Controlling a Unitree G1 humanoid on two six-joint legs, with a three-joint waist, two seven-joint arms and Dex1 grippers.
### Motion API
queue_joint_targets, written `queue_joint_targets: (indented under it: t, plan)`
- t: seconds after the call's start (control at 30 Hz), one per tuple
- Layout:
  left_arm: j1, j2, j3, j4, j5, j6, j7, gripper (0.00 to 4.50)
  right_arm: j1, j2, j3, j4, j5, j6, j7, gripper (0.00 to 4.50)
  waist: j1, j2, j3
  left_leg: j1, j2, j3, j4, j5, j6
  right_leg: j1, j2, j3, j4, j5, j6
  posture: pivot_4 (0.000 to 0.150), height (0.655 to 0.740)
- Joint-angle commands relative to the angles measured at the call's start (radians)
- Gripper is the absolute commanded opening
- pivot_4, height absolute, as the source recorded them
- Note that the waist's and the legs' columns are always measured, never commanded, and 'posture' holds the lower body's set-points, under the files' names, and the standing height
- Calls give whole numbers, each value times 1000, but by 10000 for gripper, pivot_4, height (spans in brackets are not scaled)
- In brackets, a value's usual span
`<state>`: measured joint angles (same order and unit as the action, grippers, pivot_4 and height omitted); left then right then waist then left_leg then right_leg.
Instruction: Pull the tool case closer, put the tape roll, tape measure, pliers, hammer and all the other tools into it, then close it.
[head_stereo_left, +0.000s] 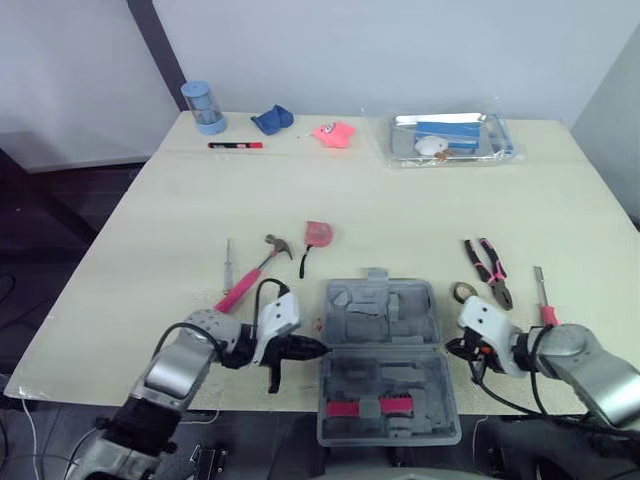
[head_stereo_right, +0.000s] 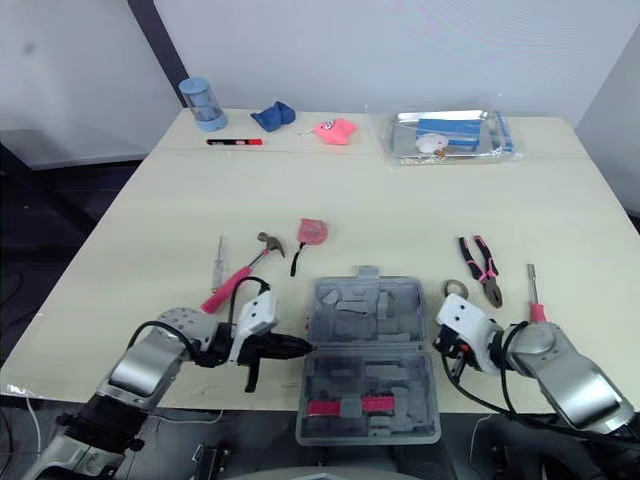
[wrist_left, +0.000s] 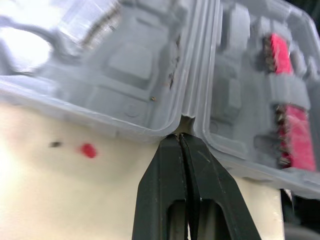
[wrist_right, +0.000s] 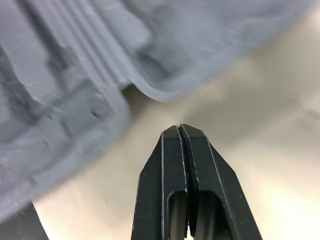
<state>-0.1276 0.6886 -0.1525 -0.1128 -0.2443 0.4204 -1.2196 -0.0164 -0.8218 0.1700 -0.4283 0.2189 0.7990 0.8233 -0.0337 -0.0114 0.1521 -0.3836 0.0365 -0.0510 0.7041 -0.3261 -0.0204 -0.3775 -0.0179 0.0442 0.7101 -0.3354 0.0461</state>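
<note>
The grey tool case (head_stereo_left: 385, 330) lies open at the table's front edge, with pink bits (head_stereo_left: 370, 408) in its near half. My left gripper (head_stereo_left: 318, 347) is shut, its tip (wrist_left: 180, 137) pressed at the hinge notch on the case's left side. My right gripper (head_stereo_left: 452, 348) is also shut and holds nothing, its tip (wrist_right: 180, 129) a little off the case's right edge. Left of the case lie a pink-handled hammer (head_stereo_left: 250, 275) and a small screwdriver (head_stereo_left: 228, 262). A pink tape measure (head_stereo_left: 318, 233) sits behind it. Pliers (head_stereo_left: 490, 268), the tape roll (head_stereo_left: 463, 292) and a screwdriver (head_stereo_left: 542, 295) lie to the right.
Along the far edge stand a blue cylinder (head_stereo_left: 203, 107), a blue object (head_stereo_left: 272, 120), a pink object (head_stereo_left: 335, 134), a red marker (head_stereo_left: 236, 146) and a clear tray (head_stereo_left: 450, 140) of small items. The near half of the case overhangs the table's front edge.
</note>
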Motion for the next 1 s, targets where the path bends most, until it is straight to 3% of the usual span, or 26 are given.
queue_joint_targets:
  t: [0.03,0.23,0.4,0.47,0.5,0.57,0.7,0.73,0.77,0.8,1.0]
  plan:
    - [46,25,129,-84,-96,37,38,1002,91,-11,-161,-67,57,-60,6,127,1,0,0,0,0,0,0,0,0,0,0,0,0,0,0,1500,7400]
    - [78,-41,310,-120,-249,139,178,1002,254,89,-392,-126,189,-235,37,127,7,0,0,1,1,0,-1,0,0,1,-1,0,-1,0,0,1500,7400]
    - [74,-128,444,-171,-384,216,322,1002,283,210,-508,-145,284,-314,0,127,6,1,1,1,2,0,-1,0,0,1,-1,0,0,0,0,1500,7400]
    - [116,-145,496,-196,-424,203,335,5838,286,236,-548,-142,312,-348,-6,0,4,1,1,1,2,0,-1,0,0,1,-1,1,0,0,0,1500,7400]
    - [158,-139,523,-204,-438,192,319,8395,315,233,-569,-137,310,-388,21,5222,2,1,0,1,2,0,-1,0,0,1,-1,1,-1,0,0,1500,7400]
    - [221,-122,561,-207,-453,171,287,17314,364,229,-610,-128,319,-436,65,11988,2,1,1,2,2,1,-3,0,0,1,-1,2,-1,0,0,1500,7400]
    - [352,-57,663,-145,-456,109,189,36998,501,229,-766,-82,361,-515,146,31596,7,2,1,2,2,1,-4,0,0,1,-1,1,-4,0,0,1500,7400]
    - [378,-42,688,-112,-453,89,163,39286,542,232,-806,-65,369,-533,167,34356,13,4,2,2,2,1,-4,0,0,2,-1,1,-4,0,0,1500,7400]
    - [399,-30,705,-79,-445,63,141,45000,580,235,-839,-47,370,-554,188,41081,15,4,3,4,1,1,-5,0,0,4,-1,1,-6,0,0,1500,7400]
    - [415,-21,718,-48,-438,40,123,45000,611,239,-868,-28,370,-573,203,43140,16,5,3,5,1,1,-5,0,0,5,-1,1,-7,0,0,1500,7400]
    - [456,-9,731,92,-388,-83,76,45000,700,259,-973,102,372,-659,243,43140,19,6,3,7,1,1,-7,0,0,10,0,0,-13,0,0,1500,7400]
